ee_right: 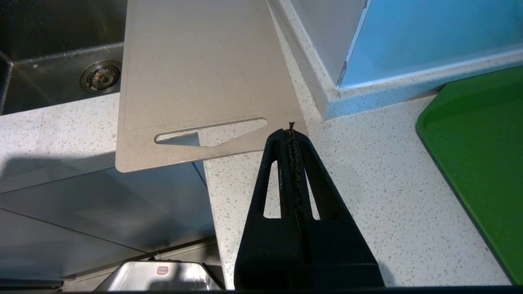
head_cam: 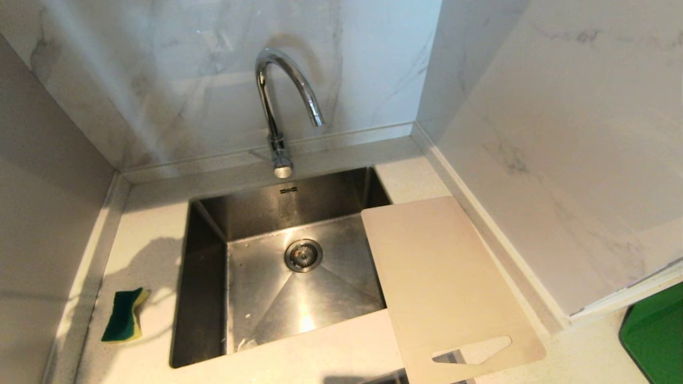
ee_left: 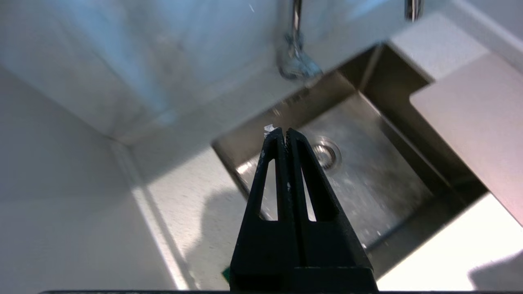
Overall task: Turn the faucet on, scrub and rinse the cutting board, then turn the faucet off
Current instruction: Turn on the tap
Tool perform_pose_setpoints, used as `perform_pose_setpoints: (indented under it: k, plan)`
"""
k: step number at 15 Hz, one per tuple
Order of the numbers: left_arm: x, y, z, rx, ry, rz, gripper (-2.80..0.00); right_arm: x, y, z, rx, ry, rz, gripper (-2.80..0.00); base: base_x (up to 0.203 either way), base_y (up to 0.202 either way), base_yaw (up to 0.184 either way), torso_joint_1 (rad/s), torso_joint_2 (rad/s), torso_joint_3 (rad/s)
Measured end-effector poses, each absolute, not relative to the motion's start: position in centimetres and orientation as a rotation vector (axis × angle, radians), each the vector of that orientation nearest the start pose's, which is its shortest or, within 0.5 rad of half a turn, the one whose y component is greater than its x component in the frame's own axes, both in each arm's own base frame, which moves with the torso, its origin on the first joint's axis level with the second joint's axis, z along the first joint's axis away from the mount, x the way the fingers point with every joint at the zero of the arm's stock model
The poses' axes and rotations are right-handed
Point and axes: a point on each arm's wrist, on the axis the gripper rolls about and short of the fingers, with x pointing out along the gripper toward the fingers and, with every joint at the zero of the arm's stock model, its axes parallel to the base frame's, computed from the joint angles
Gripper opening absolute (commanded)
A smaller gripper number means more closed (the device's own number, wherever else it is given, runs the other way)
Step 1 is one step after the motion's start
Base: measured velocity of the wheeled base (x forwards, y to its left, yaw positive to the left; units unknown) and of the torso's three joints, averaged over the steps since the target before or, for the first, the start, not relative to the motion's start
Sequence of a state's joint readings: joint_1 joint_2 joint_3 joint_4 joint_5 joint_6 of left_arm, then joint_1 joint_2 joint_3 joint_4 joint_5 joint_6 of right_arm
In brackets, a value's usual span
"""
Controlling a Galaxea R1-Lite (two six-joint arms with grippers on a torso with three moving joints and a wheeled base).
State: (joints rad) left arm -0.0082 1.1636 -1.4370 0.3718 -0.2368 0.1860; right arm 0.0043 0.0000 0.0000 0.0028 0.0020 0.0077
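The chrome gooseneck faucet [head_cam: 277, 106] stands behind the steel sink [head_cam: 208, 250], its spout arching over the basin, with no water running. The cream cutting board [head_cam: 443, 288] lies on the counter right of the sink, one long edge overhanging the basin and its handle slot toward the front. Neither arm shows in the head view. My left gripper [ee_left: 284, 130] is shut and empty, hovering above the sink's left rim and pointing toward the faucet [ee_left: 295, 61]. My right gripper [ee_right: 291, 130] is shut and empty above the counter, just off the cutting board's [ee_right: 196, 65] handle-end corner.
A green-and-yellow sponge [head_cam: 124, 316] lies on the counter left of the sink. A green tray [head_cam: 656, 336] sits at the far right. Marble walls enclose the counter at the back, left and right. The drain [head_cam: 303, 255] is in the basin's middle.
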Motion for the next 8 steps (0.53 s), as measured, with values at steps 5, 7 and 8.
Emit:
perform_pose_setpoints:
  k: [5,7,8]
  plan:
    - [20.4,-2.8,37.6,0.163,0.218,-0.31,-2.8,-2.3,0.0,7.5,0.008,0.003,0.006,-2.8,0.0,0.0,0.0,0.0,0.0,0.0]
    - [23.3,-4.3,37.3,0.167,0.242,-0.313,-2.8,-2.3,0.0,7.5,0.008,0.003,0.006,-2.8,0.0,0.0,0.0,0.0,0.0,0.0]
    - [24.8,-5.0,37.2,0.171,0.252,-0.31,-2.8,-2.3,0.0,7.5,0.008,0.003,0.006,-2.8,0.0,0.0,0.0,0.0,0.0,0.0]
